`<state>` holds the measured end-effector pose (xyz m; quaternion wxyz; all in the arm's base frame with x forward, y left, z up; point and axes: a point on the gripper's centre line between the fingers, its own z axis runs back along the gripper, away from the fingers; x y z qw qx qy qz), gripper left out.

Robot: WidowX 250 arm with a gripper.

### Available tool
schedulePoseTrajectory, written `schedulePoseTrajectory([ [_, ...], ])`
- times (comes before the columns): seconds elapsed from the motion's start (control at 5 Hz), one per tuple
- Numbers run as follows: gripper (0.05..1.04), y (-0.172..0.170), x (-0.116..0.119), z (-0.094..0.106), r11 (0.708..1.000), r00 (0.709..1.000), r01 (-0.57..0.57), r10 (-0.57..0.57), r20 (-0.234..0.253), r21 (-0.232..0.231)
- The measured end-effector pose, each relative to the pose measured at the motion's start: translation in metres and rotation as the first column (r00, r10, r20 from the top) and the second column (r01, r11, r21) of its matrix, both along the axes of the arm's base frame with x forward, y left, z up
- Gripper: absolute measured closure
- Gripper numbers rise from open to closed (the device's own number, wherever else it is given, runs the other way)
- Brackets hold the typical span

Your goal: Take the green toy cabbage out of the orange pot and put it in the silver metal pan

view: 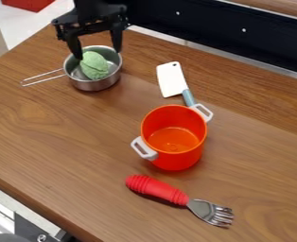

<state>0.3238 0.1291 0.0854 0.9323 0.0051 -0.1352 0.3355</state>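
Green lump (95,66) beneath downward-pointing, spread claw (99,54)

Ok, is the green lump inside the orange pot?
No, the green lump sits in the metal pan, and the orange pot stands apart from that pan.

The arm (91,5) is black, a dark, blocky shape whose details mostly merge together. Its hand (99,54) is black as well, with a broad, angular crosspiece (67,18) that has small rounded, knobby ends and an uneven, notched outline. Faint grey highlights mark some edges. Below it sit a curved black bracket and two slim black fingers (74,45), narrowing towards their tips.
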Motion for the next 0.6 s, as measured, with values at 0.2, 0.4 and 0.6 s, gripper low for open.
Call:
schedulePoseTrajectory([
  [0.2,0.083,0.005,-0.018,0.0,0.993,0.993,0.118,-0.117,-0.016,0.027],
  [0.4,0.083,0.014,-0.041,-0.016,0.949,0.953,0.3,-0.295,-0.064,0.1],
  [0.6,0.083,0.029,-0.051,-0.014,0.914,0.918,0.391,-0.38,-0.112,0.106],
])
